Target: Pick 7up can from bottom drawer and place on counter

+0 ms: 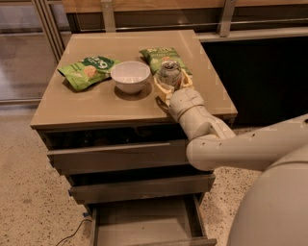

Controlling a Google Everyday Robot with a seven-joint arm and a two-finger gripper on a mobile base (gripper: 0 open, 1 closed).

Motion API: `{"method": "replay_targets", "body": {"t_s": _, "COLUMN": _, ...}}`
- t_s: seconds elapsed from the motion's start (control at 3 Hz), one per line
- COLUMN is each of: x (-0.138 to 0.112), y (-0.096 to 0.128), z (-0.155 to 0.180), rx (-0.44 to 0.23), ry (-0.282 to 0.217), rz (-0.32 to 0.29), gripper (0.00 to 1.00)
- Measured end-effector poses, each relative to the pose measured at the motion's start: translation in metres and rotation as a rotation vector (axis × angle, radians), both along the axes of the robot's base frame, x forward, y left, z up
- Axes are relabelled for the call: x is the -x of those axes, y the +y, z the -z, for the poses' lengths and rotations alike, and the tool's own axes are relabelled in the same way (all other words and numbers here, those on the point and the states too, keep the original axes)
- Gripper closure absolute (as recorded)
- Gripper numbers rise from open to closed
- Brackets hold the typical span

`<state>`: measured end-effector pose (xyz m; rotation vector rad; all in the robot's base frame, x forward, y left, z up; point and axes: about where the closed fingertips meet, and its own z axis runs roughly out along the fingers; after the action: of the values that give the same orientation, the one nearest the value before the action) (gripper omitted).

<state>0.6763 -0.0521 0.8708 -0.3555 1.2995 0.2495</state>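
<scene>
Camera view looks down on the cabinet from the front. Closest to me, above the speckled floor (29,192), the bottom drawer (144,223) stands pulled out, and what shows of its grey bottom is bare. The two upper drawers (120,156) sit pushed in.

The robot's pale arm (207,134) reaches in from the right, up over the near right part of the tabletop (96,103). There the gripper (170,82) has its yellowish fingers (161,90) opening around the can (169,73). The can stands upright between them.

This looks like the set-down. To do it well, I would finish opening the fingers evenly, then draw them back along the arm without nudging it. Room is tight: a white bowl (130,76) sits just to the left, and a green snack bag (156,55) lies right behind the can, perhaps touching it. Another green bag (88,71) lies further left.

The tabletop is glossy, tan and level. Beyond it run a metal railing (108,12) and dark panels.
</scene>
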Motion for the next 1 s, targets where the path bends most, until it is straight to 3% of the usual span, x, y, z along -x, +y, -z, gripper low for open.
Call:
{"method": "replay_targets", "body": {"t_s": 0.67, "x": 0.0000, "y": 0.0000, "z": 0.0000, "rx": 0.000, "ry": 0.000, "rz": 0.000, "gripper": 0.08}}
{"method": "replay_targets", "body": {"t_s": 1.0, "x": 0.0001, "y": 0.0001, "z": -0.0006, "rx": -0.001, "ry": -0.001, "rz": 0.000, "gripper": 0.00}}
